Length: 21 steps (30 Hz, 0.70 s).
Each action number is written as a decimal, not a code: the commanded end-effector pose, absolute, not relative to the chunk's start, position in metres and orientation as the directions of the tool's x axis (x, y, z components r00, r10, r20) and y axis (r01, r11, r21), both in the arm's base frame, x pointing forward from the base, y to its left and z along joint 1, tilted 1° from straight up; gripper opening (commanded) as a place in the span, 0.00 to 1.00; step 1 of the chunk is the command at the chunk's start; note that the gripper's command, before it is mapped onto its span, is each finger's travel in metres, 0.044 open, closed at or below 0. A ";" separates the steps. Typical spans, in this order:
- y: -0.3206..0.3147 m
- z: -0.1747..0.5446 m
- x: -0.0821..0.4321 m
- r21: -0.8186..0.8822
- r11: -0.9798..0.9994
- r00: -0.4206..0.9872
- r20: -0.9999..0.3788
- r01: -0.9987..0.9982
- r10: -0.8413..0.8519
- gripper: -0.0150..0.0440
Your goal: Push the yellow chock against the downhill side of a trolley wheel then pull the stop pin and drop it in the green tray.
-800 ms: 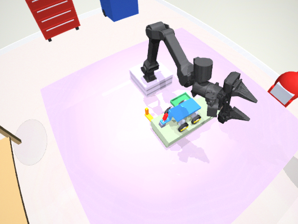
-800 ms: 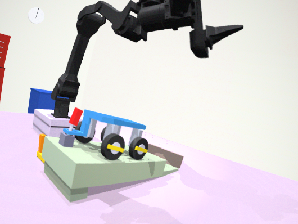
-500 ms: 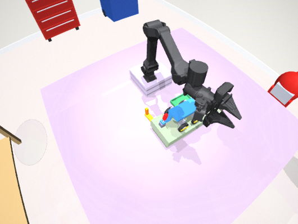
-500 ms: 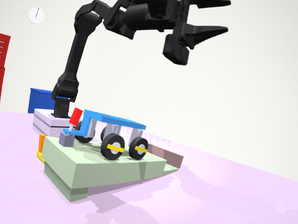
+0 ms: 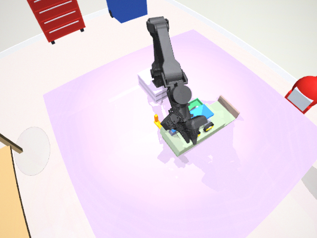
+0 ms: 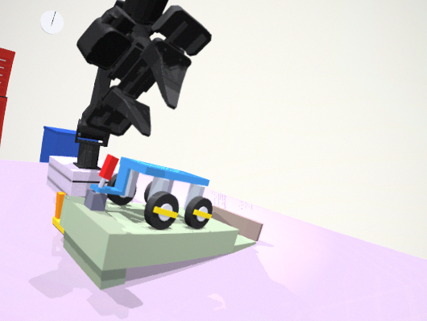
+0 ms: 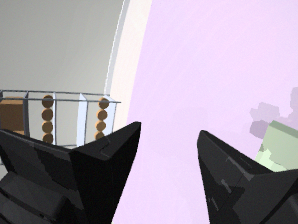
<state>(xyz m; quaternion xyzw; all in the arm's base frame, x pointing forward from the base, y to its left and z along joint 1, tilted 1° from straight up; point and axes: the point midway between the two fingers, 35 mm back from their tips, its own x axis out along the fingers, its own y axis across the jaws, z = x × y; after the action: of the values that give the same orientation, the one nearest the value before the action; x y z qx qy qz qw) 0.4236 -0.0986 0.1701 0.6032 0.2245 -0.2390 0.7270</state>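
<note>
The blue trolley [image 5: 203, 111] [image 6: 161, 171] stands on the pale green ramp [image 5: 179, 150] [image 6: 169, 246] [image 7: 284, 145]. The stop pin [image 6: 109, 166] stands with its red head up in the grey block at the trolley's uphill end; my gripper hides it in the top view. The yellow chock [image 5: 158, 124] [image 6: 59, 223] is on the table beside the ramp's uphill end, orange handle up; its black base is hidden. The green tray [image 5: 195, 102] is partly hidden behind the trolley and arm. My gripper [image 5: 191, 143] [image 6: 161, 121] [image 7: 170, 132] is partly open and empty, above the trolley and ramp.
A brown end board [image 5: 229, 106] [image 6: 242, 224] crosses the ramp's downhill end. The arm's base stands on a pale block [image 5: 146, 86] [image 6: 62, 175] behind the ramp. A rack [image 7: 82, 120] shows beyond the table in the wrist view.
</note>
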 end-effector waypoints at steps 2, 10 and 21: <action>-0.121 0.122 0.347 0.535 0.154 0.553 -0.824 0.831 -0.122 0.58; -0.124 0.086 0.240 0.191 0.150 0.205 -0.975 0.970 -0.085 0.58; -0.114 0.078 0.180 0.004 0.164 0.008 -1.000 0.986 -0.023 0.58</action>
<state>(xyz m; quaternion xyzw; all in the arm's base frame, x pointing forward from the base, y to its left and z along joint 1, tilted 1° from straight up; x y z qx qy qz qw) 0.1910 -0.1163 0.0795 0.4596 0.5186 -0.4578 0.5571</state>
